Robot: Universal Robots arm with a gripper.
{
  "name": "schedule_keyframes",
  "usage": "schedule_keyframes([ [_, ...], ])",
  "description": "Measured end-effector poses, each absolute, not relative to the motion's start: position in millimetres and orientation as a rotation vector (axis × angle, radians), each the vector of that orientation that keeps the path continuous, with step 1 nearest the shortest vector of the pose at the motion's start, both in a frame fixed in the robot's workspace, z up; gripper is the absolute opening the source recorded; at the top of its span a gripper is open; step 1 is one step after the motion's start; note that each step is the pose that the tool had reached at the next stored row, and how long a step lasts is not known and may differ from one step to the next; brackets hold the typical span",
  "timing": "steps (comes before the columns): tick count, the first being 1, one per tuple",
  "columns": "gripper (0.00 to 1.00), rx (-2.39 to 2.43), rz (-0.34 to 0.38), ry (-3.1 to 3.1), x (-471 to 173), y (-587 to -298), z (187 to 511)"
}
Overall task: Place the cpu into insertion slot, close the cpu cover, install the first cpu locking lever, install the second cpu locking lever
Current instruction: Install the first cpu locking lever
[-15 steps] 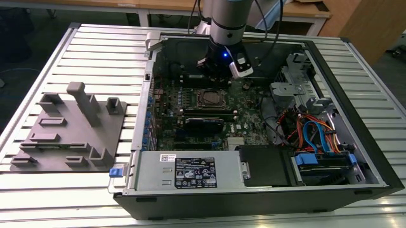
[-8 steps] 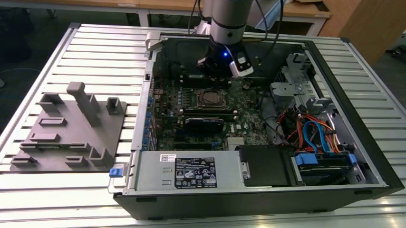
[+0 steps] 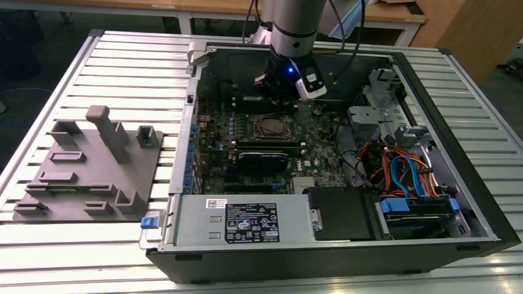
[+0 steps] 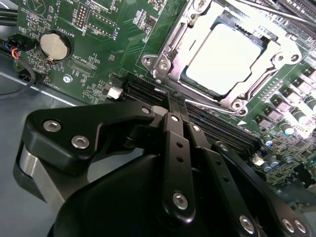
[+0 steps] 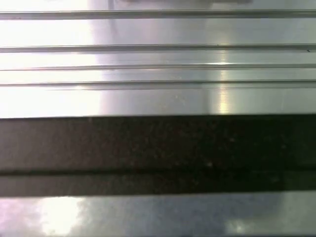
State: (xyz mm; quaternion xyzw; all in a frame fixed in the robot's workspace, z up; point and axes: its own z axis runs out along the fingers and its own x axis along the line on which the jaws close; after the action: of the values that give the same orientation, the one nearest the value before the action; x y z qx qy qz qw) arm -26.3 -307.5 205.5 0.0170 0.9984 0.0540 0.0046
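The cpu (image 4: pixel 228 59) lies flat in the insertion slot (image 4: pixel 170 49) on the green motherboard (image 4: pixel 98 44), its pale metal top facing up and reflecting light. The cpu cover (image 4: pixel 276 52) is folded down over it, so that the chip's top shows through the large square window of the silver frame. A thin metal locking lever (image 4: pixel 210 104) runs along the socket edge nearest the gripper, and another thin rod (image 4: pixel 266 10) crosses the far side; whether either is latched cannot be told. In the exterior view the socket (image 3: pixel 270 127) sits near the middle of the board inside the open computer case (image 3: pixel 457 242), with a black card (image 3: pixel 263 160) just beside it toward the grey labelled power supply box (image 3: pixel 245 222).

The gripper (image 4: pixel 177 116) hangs just short of the socket's near edge, above a long black card slot (image 4: pixel 148 91). Its black fingers (image 4: pixel 174 129) are pressed together at the tips and hold nothing. A round silver coin battery (image 4: pixel 51 44) sits on the board well apart from the socket. In the exterior view the arm (image 3: pixel 293 27) comes down into the far part of the case, with the gripper (image 3: pixel 286 92) over the board just beyond the socket.

The case lies on its side on a slatted aluminium bench (image 3: pixel 122 61). A grey fixture plate (image 3: pixel 90 171) with upright blocks rests on the bench toward the exterior view's left. The first wrist view shows bright aluminium slats (image 5: pixel 158 64) and a dark band (image 5: pixel 158 148).
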Motion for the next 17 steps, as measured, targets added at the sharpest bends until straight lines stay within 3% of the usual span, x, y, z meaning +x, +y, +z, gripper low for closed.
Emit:
schedule_keyframes([
  [17,0.10,0.053,0.110,3.129,-24.0,-307.6,200.4],
])
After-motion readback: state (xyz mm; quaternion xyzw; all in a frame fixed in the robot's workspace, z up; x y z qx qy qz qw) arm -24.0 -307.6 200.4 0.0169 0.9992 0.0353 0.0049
